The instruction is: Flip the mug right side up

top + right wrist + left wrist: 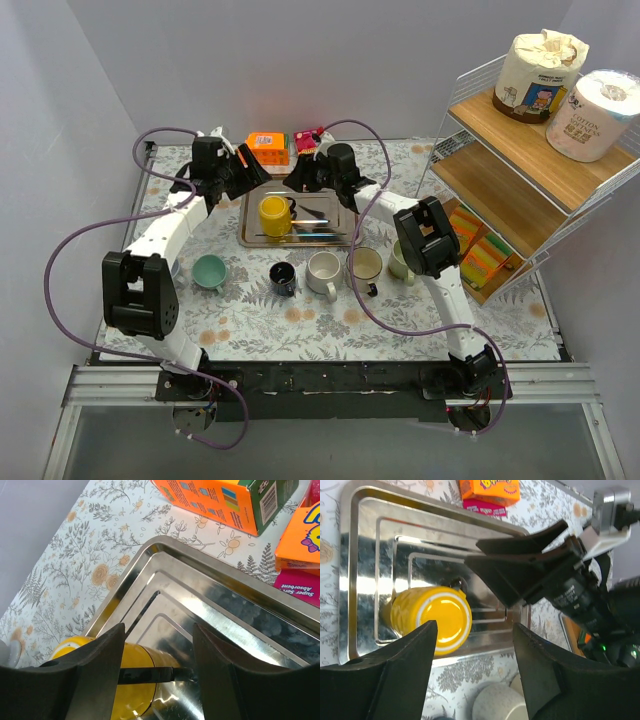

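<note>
A yellow mug (274, 215) with a black handle stands upside down on a steel tray (247, 236), its flat base up. My left gripper (256, 172) is open and empty, hovering above the tray's far left. In the left wrist view the mug's base (442, 617) lies just past the left finger (405, 675). My right gripper (304, 172) is open and empty above the middle of the tray's far side. In the right wrist view it (159, 630) hangs over the mug (135, 685) and its handle (150, 673), not touching them.
A teal mug (210, 270), black mug (283, 277), white mug (322, 270), beige mug (365, 264) and green mug (402, 262) stand in a row in front of the tray. An orange box (268, 148) and a pink box (306, 137) lie behind it. A wire shelf (520, 170) stands right.
</note>
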Controlling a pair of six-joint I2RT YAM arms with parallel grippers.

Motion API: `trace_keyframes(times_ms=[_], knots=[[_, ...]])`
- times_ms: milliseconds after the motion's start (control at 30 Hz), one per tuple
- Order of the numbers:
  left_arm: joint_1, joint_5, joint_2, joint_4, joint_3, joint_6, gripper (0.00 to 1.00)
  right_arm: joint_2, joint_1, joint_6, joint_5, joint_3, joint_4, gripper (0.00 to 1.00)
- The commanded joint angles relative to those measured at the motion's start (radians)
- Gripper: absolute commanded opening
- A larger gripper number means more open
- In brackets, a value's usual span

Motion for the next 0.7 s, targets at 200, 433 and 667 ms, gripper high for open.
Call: trace_keyframes(times_ms=[200,433,667], knots=[[-0.007,0.037,-0.117,-0.001,-0.131,0.02,0.6,0.027,0.002,-0.032,-0.042,0.036,0.011,0.63],[-0.007,0.011,-0.159,-0.007,-0.183,0.03,0.6,0.018,0.007,-0.106,-0.08,0.007,-0.085,0.58],[-0.007,0.013,-0.194,-0.007,-0.238,0.038,0.6,-0.069,0.013,-0.138,-0.084,-0.148,-0.055,0.57]])
